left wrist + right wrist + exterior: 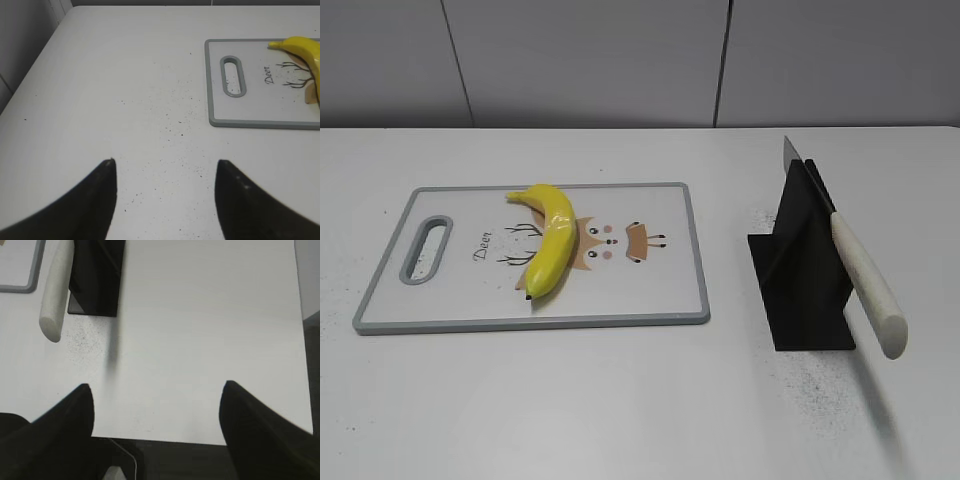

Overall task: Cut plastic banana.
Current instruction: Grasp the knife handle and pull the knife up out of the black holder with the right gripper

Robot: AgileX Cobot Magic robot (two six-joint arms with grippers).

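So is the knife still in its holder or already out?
In the holder. The knife sits slotted in the black stand, its white handle sticking out toward the camera, and neither end effector is near it.

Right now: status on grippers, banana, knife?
Left gripper open, empty, short of the cutting board. Right gripper open, empty. Plastic banana whole on board. Knife in its black stand. Nothing blocking.

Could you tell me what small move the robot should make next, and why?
Probably move the right gripper forward to the knife handle: both grippers are open and empty, the knife sits in its black stand, and the banana lies uncut on the board.
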